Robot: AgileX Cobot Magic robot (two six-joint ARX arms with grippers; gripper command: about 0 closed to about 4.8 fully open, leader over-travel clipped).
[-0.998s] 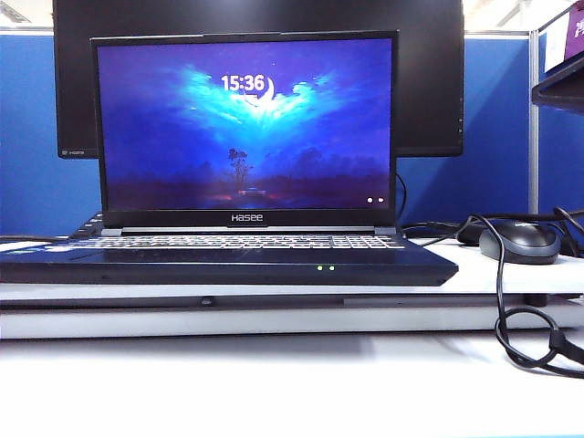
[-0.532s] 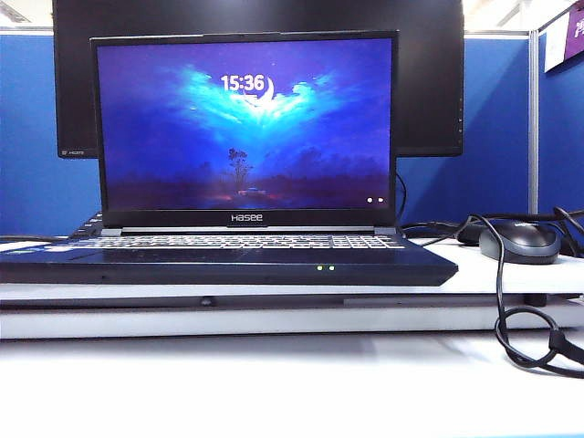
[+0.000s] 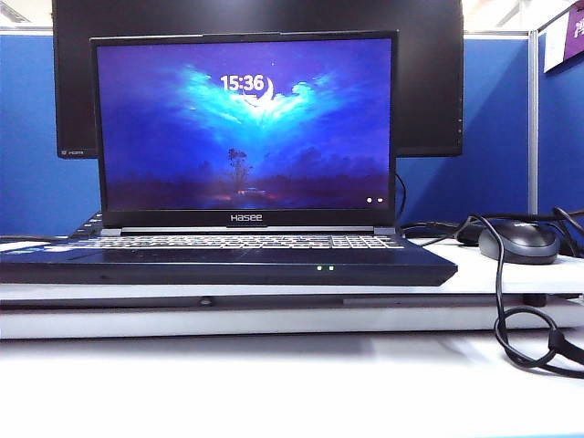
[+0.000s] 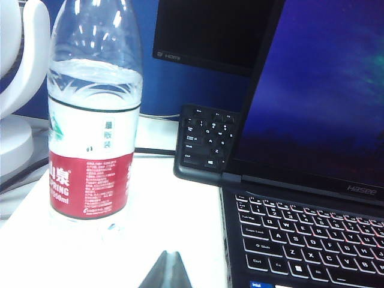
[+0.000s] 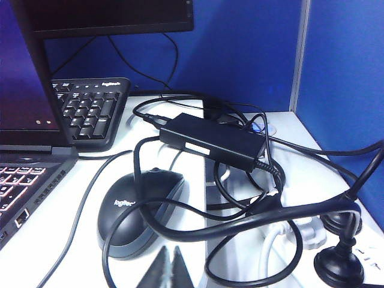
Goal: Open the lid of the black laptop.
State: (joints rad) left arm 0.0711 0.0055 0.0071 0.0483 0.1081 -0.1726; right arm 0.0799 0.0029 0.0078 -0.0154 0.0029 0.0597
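In the exterior view the black laptop [image 3: 228,260] sits at the middle of the white table [image 3: 292,383] on a raised white shelf, its lid [image 3: 245,128] standing upright and fully open, the lit blue screen showing 15:36 above a "Hasee" mark on the glossy bezel; two green dots glow on the front edge. Neither gripper appears in this view. A larger dark monitor [image 3: 429,82] stands behind the lid, and at about 3 o'clock from the laptop lies a rounded grey-black mouse [image 3: 518,242] among looping black cables [image 3: 525,338]. In the left wrist view only the dark tip of the left gripper [image 4: 166,273] shows at the frame's edge, touching nothing; whether its jaws are apart or together cannot be told. The laptop's backlit keys and open lid lie beside it, with a clear plastic water bottle [image 4: 93,120] bearing a red label standing nearby and a separate black keyboard [image 4: 207,147] tucked behind the lid. In the right wrist view the two dark fingertips of the right gripper [image 5: 167,270] sit close together, holding nothing, just by the matte mouse; the laptop's corner is off to one side, and a boxy black power adapter [image 5: 213,141] lies in tangled cables.
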